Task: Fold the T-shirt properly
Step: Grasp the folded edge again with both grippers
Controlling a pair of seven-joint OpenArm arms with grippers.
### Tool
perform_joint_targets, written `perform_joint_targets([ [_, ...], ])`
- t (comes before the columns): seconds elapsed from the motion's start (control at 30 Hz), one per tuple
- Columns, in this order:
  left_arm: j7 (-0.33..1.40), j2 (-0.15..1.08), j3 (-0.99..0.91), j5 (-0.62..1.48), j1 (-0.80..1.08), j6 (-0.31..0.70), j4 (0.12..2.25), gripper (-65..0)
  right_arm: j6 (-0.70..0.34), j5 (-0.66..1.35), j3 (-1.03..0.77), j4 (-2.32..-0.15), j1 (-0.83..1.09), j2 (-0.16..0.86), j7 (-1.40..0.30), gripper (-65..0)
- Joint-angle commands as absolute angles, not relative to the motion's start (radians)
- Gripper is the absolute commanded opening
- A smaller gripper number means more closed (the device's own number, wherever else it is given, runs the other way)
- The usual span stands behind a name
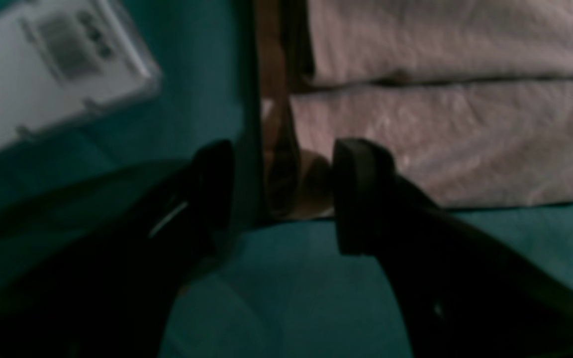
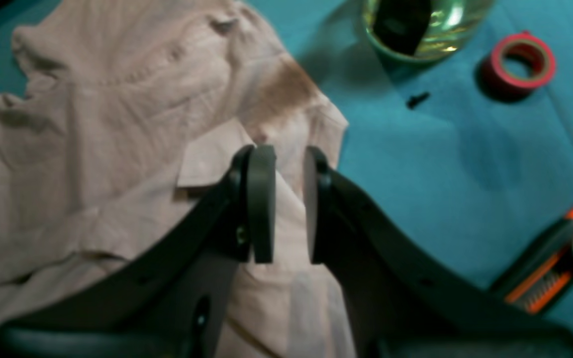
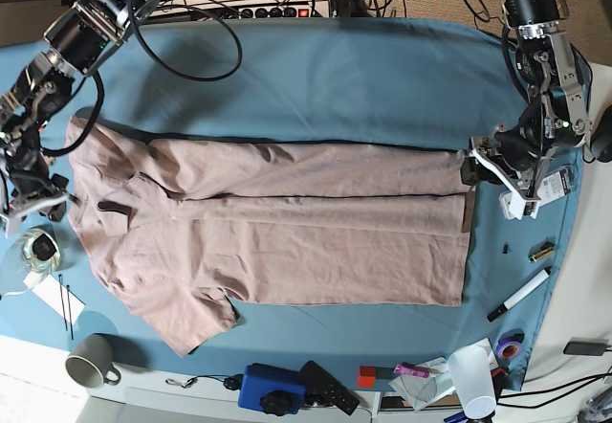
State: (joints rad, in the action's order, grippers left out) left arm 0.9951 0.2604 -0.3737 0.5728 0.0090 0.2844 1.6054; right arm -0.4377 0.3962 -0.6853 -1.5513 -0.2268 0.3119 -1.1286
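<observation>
- The large dusty pink-beige cotton T-shirt is seen laid lengthways across the blue table cloth, collar end toward the base view's left, hem toward its right.
- The far long edge is already turned in over the body, forming a straight seam-like line; the near sleeve is not yet folded. The first lengthwise fold is judged to be done or finishing.
- Left gripper: fingers partly open, nothing between them, positioned just beside the hem corner of the shirt, over bare cloth.
- Right gripper: jaws stand slightly apart above the collar-end fabric; shirt shows in the gap, but whether cloth is pinched cannot be told.
- Next move, as judged: the far folded edge would need to be grasped at both ends and carried over evenly, keeping the hem square.
- Surface: the cloth is lightly creased; at its margins lie a red tape roll, a glass jar, an orange-and-black tool, a grey mug and a black-and-white marker.
- Room: cables and a power strip are noted along the far edge.
</observation>
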Motion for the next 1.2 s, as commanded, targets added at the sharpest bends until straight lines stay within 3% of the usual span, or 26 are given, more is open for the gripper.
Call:
perform_joint_targets([
  [0.0, 0.979, 0.261, -0.376, 0.591, -0.008, 0.289, 1.621, -32.4, -0.438, 0.409, -0.700, -1.567, -0.233, 0.346, -1.112, -53.8],
  [0.37, 0.993, 0.197, -0.376, 0.561, -0.009, 0.288, 1.559, -32.4, -0.439, 0.411, -0.722, -1.567, -0.150, 0.402, -1.119, -53.6],
  [0.57, 1.006, 0.197, -0.376, 0.562, -0.008, 0.288, 1.559, -32.4, -0.455, 0.411, -0.722, -1.567, -0.116, 0.402, -1.122, -37.2],
  [0.9, 1.007, 0.197, -0.376, 0.561, -0.008, 0.289, 1.559, -32.4, -0.432, 0.370, -0.722, -1.553, -0.077, 0.402, -1.128, -37.3],
  [1.17, 1.007, 0.197, -0.376, 0.562, -0.008, 0.289, 1.559, -32.4, -0.432, 0.366, -0.722, -1.424, -0.078, 0.402, -1.122, -37.3],
])
